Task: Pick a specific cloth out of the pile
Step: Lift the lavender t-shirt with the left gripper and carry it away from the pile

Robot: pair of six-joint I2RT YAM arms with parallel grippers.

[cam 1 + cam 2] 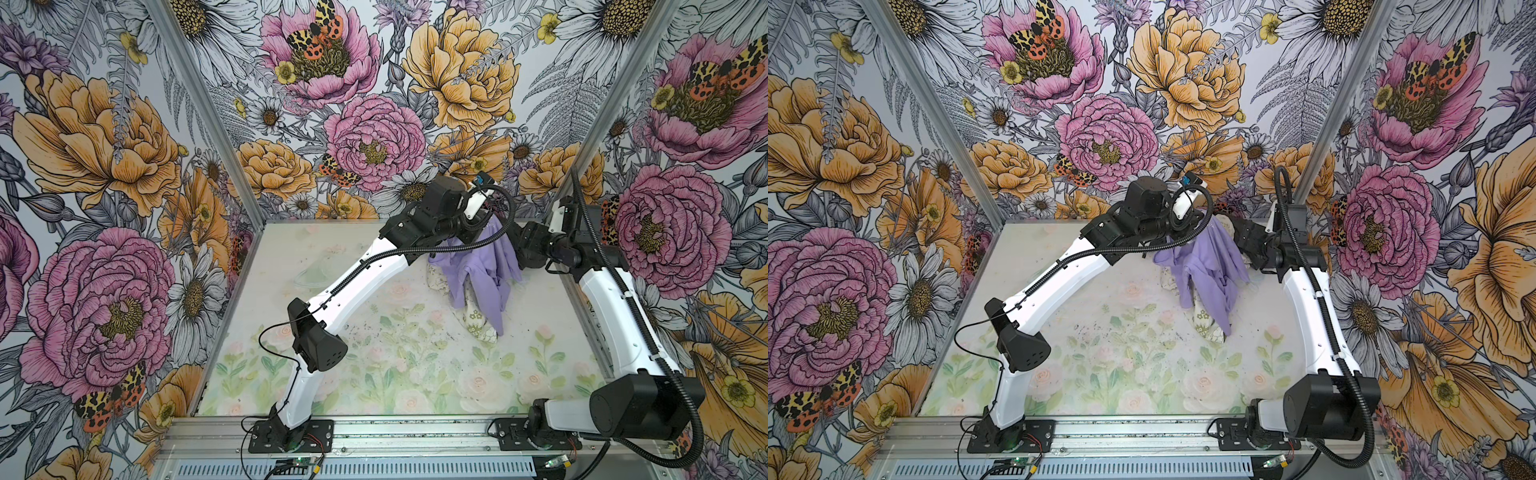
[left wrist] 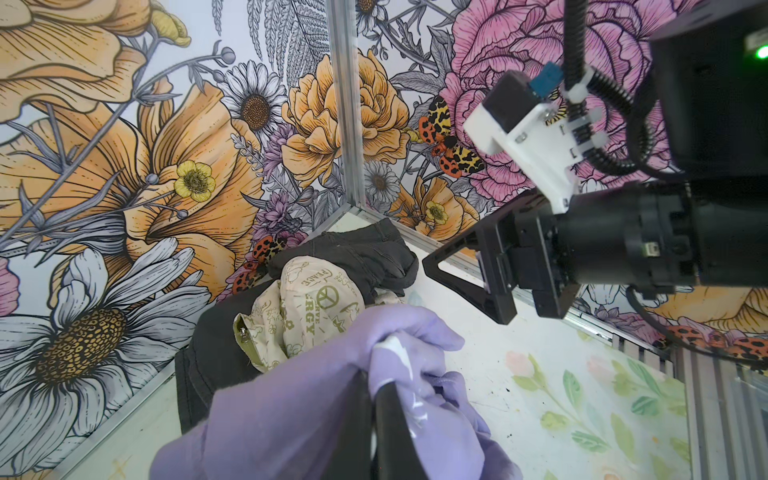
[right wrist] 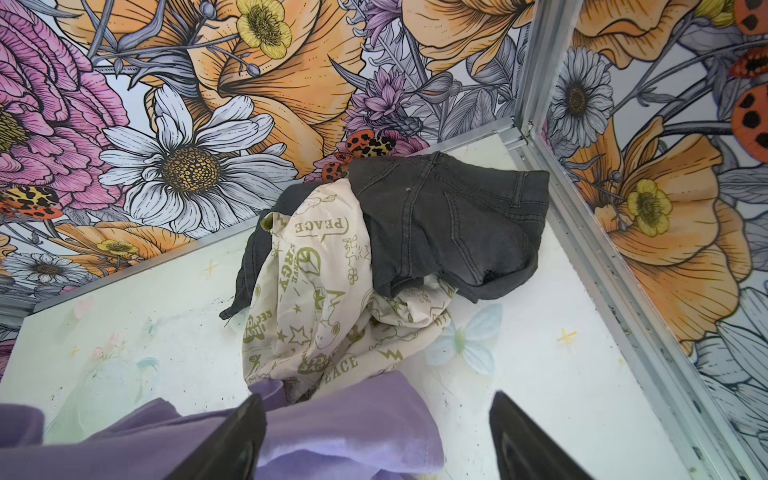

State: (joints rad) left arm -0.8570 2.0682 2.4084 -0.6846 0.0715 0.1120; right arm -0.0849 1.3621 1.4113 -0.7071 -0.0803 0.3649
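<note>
Lavender cloth (image 2: 291,407) hangs pinched in left hand (image 2: 374,392), by pile (image 3: 374,249).

Headcount, cloth corner
Three garments: one lavender cloth (image 1: 482,270), one cream cloth (image 3: 324,291), one black cloth (image 3: 449,220). Two arms: left arm (image 1: 357,274), right arm (image 1: 606,316).

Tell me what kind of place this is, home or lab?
Most likely a robot test cell, not a home: aluminium posts frame flower-printed wall panels, the left arm and right arm are bolted to a front rail, and a pile of garments sits on the table.
</note>
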